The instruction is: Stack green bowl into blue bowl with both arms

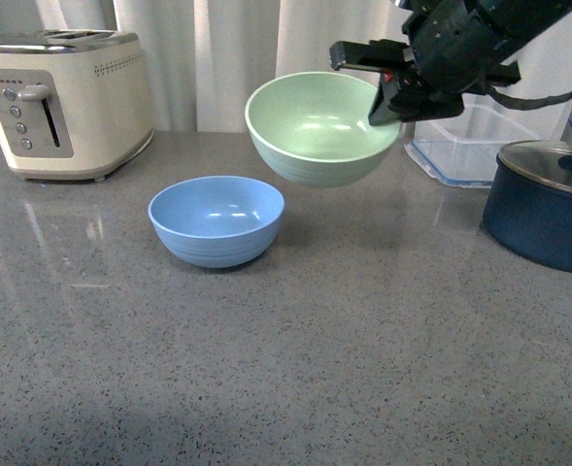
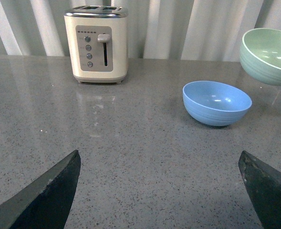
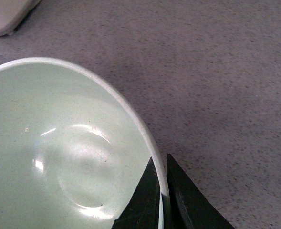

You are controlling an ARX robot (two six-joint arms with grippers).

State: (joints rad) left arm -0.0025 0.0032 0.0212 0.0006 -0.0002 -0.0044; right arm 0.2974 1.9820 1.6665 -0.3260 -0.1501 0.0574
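The green bowl (image 1: 319,128) hangs in the air, tilted, above and to the right of the blue bowl (image 1: 217,220), which sits upright and empty on the grey counter. My right gripper (image 1: 387,109) is shut on the green bowl's right rim; the right wrist view shows the rim (image 3: 152,143) pinched between the two black fingers, my right gripper (image 3: 161,191). My left gripper (image 2: 161,186) is open and empty, low over bare counter, well short of the blue bowl (image 2: 216,102). The green bowl (image 2: 269,56) shows at that view's edge. The left arm is out of the front view.
A cream toaster (image 1: 62,102) stands at the back left. A clear plastic container (image 1: 470,146) and a dark navy lidded pot (image 1: 548,204) stand at the right. White curtains hang behind the counter.
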